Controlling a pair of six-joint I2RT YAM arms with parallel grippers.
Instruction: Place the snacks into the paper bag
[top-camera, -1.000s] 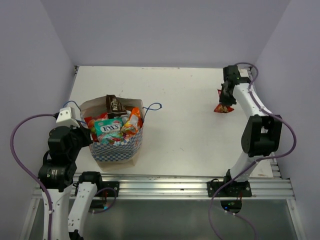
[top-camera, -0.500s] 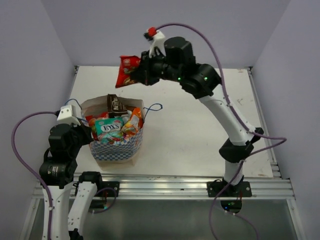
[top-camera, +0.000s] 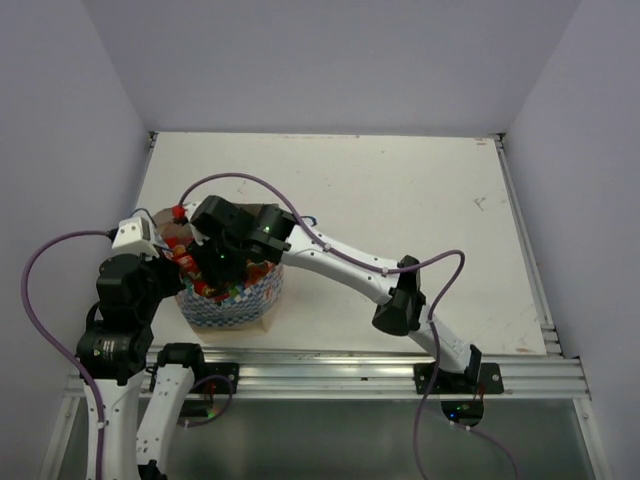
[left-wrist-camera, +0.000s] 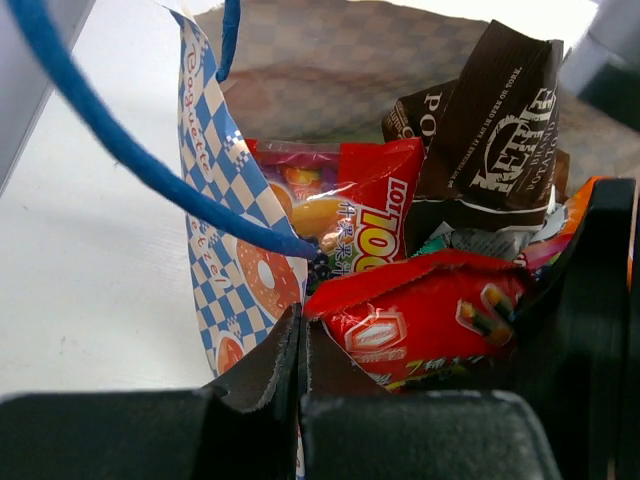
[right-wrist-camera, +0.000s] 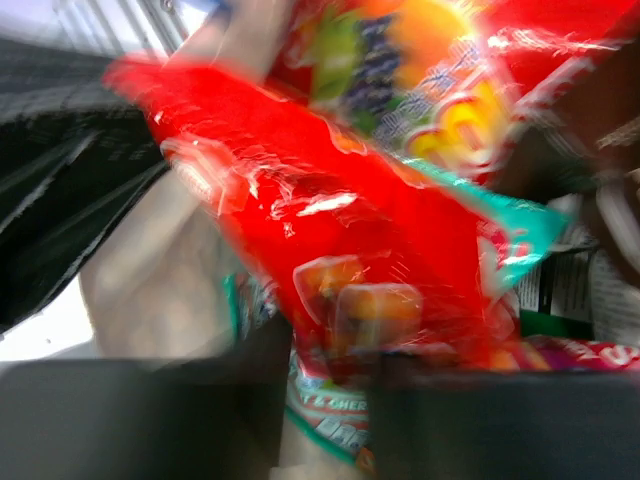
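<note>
The paper bag (top-camera: 243, 300), white with a blue-white checked band, stands at the table's near left, full of snacks. My left gripper (top-camera: 172, 262) is shut on the bag's left wall (left-wrist-camera: 215, 200), and its jaws (left-wrist-camera: 302, 335) pinch the rim. My right gripper (top-camera: 207, 268) is down in the bag's mouth, opening to let go of a red snack packet (right-wrist-camera: 330, 230), which shows blurred between its fingers (right-wrist-camera: 335, 385). In the left wrist view that red packet (left-wrist-camera: 420, 315) lies on top of the pile. Behind it are a large brown bag (left-wrist-camera: 500, 130) and another red packet (left-wrist-camera: 375, 220).
The right arm (top-camera: 340, 268) stretches low across the table from its base at the near right to the bag. A blue cord handle (left-wrist-camera: 110, 130) loops over the bag's left side. Grey walls close in the table on the left, back and right.
The right arm picked the red packet up at the far right, carried it high across the table, and has now brought it down into the bag. The left gripper has kept its hold on the bag.
</note>
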